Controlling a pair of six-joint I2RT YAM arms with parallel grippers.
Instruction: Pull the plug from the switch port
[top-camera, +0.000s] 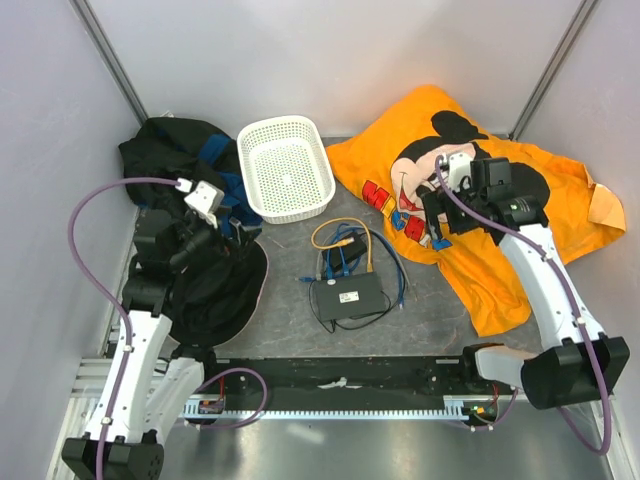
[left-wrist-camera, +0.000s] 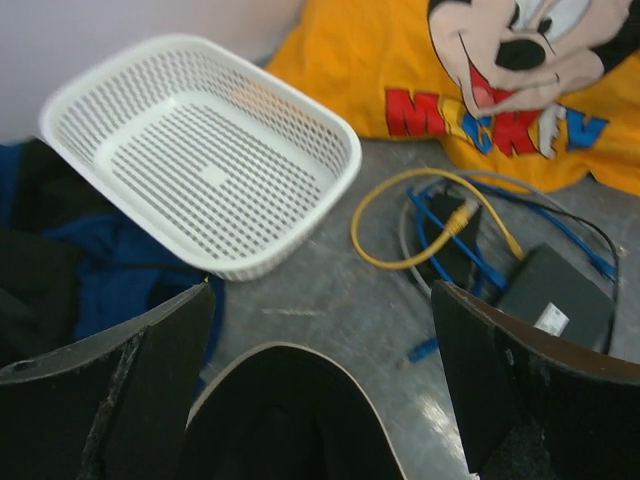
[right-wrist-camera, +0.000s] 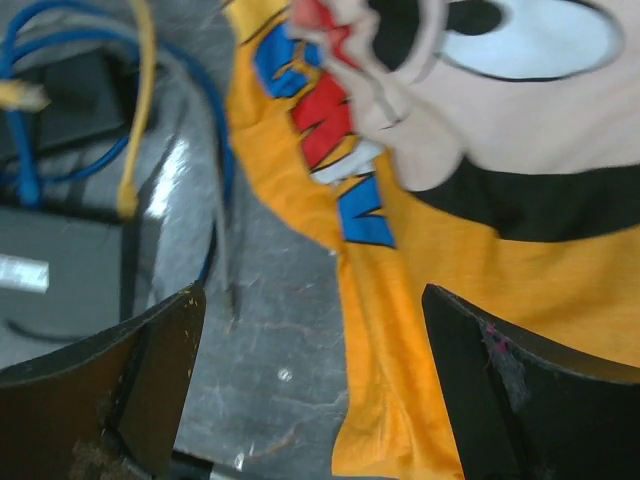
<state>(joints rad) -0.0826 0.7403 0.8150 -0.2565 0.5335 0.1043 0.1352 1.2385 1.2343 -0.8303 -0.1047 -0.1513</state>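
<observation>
The flat black switch box (top-camera: 347, 296) with a white label lies mid-table. It also shows in the left wrist view (left-wrist-camera: 555, 295) and the right wrist view (right-wrist-camera: 60, 290). Blue cables (top-camera: 340, 262) run to its far edge; the port and plug there are too small to make out. A yellow cable (top-camera: 340, 236) loops behind it, its plug end (left-wrist-camera: 460, 215) lying loose. My left gripper (top-camera: 205, 235) is open and empty (left-wrist-camera: 320, 290), well left of the box. My right gripper (top-camera: 437, 225) is open and empty (right-wrist-camera: 312, 295), over the shirt's edge, right of the box.
A white mesh basket (top-camera: 285, 165) stands at the back. An orange Mickey shirt (top-camera: 500, 230) covers the right side. Dark clothing (top-camera: 175, 150) and a black cap (top-camera: 215, 290) lie at the left. A loose blue plug (left-wrist-camera: 422, 349) lies near the box. A black rail (top-camera: 340, 375) runs along the front.
</observation>
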